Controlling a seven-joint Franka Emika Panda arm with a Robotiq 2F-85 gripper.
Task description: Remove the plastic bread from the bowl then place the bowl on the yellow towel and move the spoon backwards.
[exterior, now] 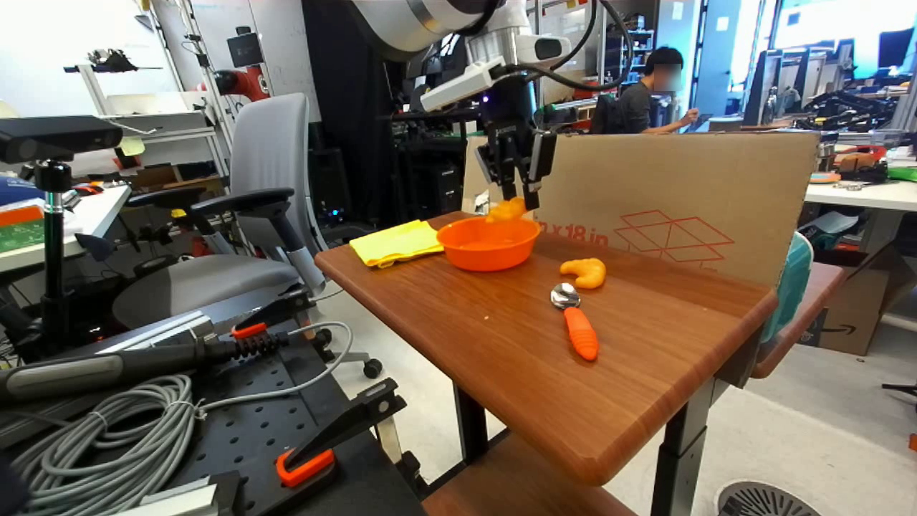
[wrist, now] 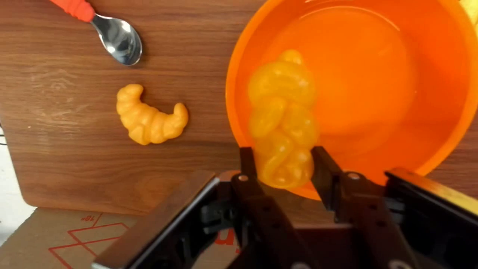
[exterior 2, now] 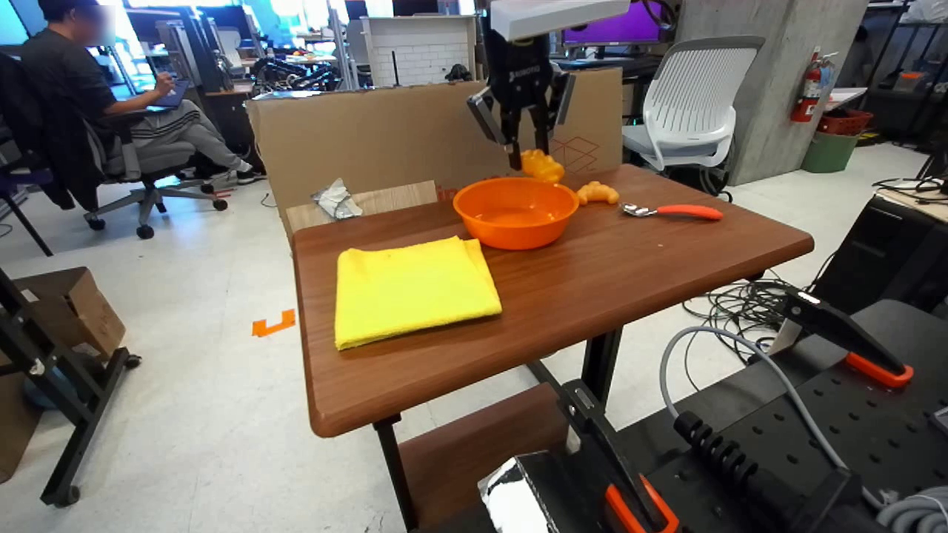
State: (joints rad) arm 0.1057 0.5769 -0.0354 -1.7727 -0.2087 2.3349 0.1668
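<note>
Wrist view: my pincer [wrist: 285,158] reaches up from the bottom edge, pinching one end of the plastic bread [wrist: 282,112], a braided, shiny, yellow-orange piece. I hold it crosswise at the rim of the bowl [wrist: 373,86], most of its length over the orange inside. To the left, lying on the counter [wrist: 56,168], I see a croissant-shaped piece [wrist: 151,125]; above it lies the spoon [wrist: 117,39], its silvery end nearer the bowl than its orange handle. A scrap of the yellow towel [wrist: 472,9] shows in the top right corner.

In an exterior view, my pincer points down in front of a cardboard panel [exterior: 759,186] printed with red lines, and the plastic bread in my grip shows at the bowl's far rim; whether the two touch, I cannot tell. The bowl sits upright on the counter, the yellow towel folded flat just beside it. The spoon lies near the croissant-shaped piece, handle toward the near corner. A grey office chair [exterior: 269,143] stands beyond the counter's left edge.

In an exterior view, a white-backed chair [exterior 2: 700,100] stands behind the counter, and I pinch the plastic bread at the bowl's far side. From left to right come the bowl, the croissant-shaped piece and the spoon. The yellow towel lies in front of the bowl and to its left, very close. A crumpled silvery packet [exterior 2: 338,201] leans by the cardboard panel, and a person [exterior 2: 70,81] sits in the background.
</note>
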